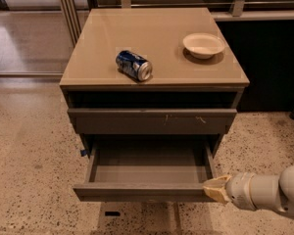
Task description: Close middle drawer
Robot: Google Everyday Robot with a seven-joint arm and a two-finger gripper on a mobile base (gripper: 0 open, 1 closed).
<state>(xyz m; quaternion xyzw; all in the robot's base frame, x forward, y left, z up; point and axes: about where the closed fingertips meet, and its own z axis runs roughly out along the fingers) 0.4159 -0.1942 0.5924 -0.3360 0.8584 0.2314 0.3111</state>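
Observation:
The middle drawer [147,191] is pulled far out of the grey-brown cabinet, and its grey box interior [149,163] is empty. Above it sits a taller front with pale scratch marks [152,121], which is pushed in. My gripper [214,189] comes in from the lower right on a white arm [264,192]. Its tan fingertips are pressed together at the right end of the open drawer's front, touching or nearly touching that corner. It holds nothing.
On the cabinet top [103,33] a blue soda can [134,65] lies on its side and a white bowl [203,45] stands at the right. The floor is speckled terrazzo [29,170]. Metal rails and a dark panel stand behind and to the right.

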